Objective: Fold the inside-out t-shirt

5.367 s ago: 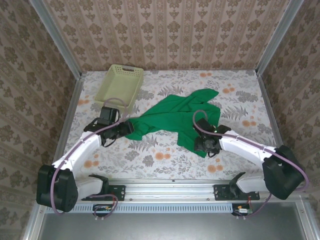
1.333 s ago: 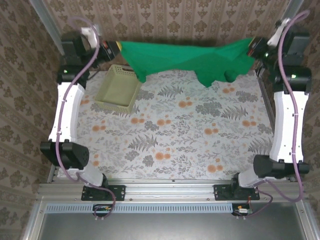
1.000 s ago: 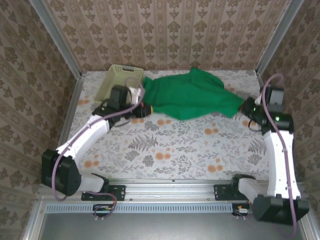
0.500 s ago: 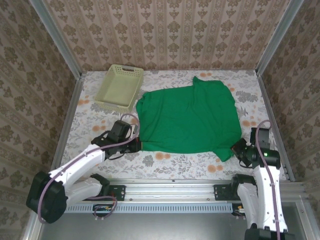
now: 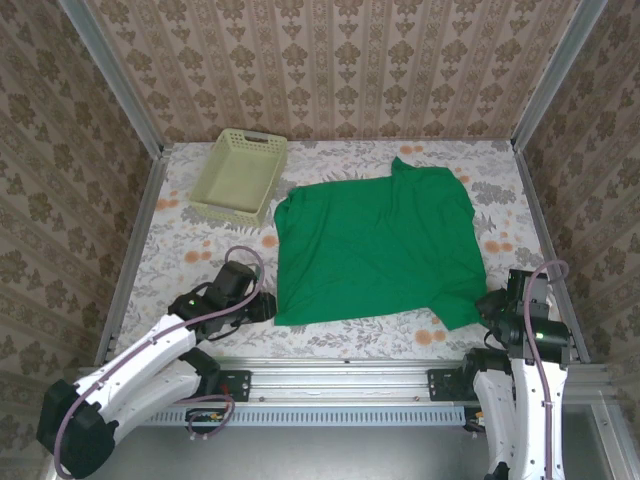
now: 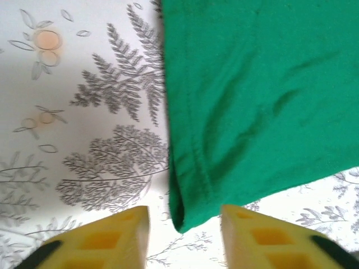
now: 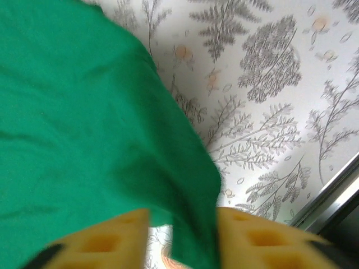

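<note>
The inside-out t-shirt (image 5: 375, 245) lies spread mostly flat in the middle of the table, bright green, with its hem toward the arms. My left gripper (image 5: 262, 307) sits low at the shirt's near left corner. In the left wrist view the left gripper (image 6: 185, 216) is open, and the shirt's corner (image 6: 190, 216) lies loose on the table between the yellow fingers (image 6: 112, 235). My right gripper (image 5: 487, 305) is at the near right corner. Seen from the right wrist, the right gripper (image 7: 182, 216) is open, with a flap of the t-shirt (image 7: 112, 129) between its fingers (image 7: 252, 235).
A pale yellow-green lattice basket (image 5: 240, 175) stands at the back left, just beyond the shirt's far left corner. Floral tablecloth (image 5: 190, 240) shows bare on the left. A metal frame rail (image 7: 331, 204) runs close to the right gripper.
Both grippers went from shut on the shirt's near corners to open, letting the cloth drop. They drew back slightly toward the near edge. The shirt now rests flat except for its near right corner, still raised at the right gripper.
</note>
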You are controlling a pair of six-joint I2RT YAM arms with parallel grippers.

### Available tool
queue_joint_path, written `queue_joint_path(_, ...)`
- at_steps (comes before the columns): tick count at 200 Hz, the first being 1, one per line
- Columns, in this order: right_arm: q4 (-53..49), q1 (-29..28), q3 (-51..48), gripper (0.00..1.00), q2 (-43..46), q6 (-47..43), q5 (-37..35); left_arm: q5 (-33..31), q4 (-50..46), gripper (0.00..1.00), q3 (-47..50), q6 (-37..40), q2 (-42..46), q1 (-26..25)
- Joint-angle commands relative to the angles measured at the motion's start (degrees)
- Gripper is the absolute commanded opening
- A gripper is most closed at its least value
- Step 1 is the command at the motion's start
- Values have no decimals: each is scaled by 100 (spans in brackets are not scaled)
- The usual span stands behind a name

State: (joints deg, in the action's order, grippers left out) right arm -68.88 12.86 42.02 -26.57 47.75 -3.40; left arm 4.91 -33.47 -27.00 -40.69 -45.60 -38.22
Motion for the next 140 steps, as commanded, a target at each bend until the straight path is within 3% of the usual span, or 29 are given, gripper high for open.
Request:
queue_joint_path(1,-132,11,487,71,-30,-11,-510,-562,-348,48,-606,53,154,-28)
queue_joint_path(18,289,14,680,76,-291,-209,-334,-479,59,49,-1145,202,-305,-18)
queue_joint_path(47,1409,-103,1029,78,-1491,-915,674,3,821,50,-2242,411,-2008,-133)
queue_joint_path(80,2310,-1222,1677,83,-3315,-1515,453,93,1245,53,-3277,457,-3710,-132)
queue_joint_path(114,3338,-1599,2308,83,-5482,-1613,936,518,1776,57,-3546,224,-4849,121)
queue_joint_path(140,3468,-1634,3103,81,-7026,-1685,888,524,1889,59,-3439,211,-5241,165)
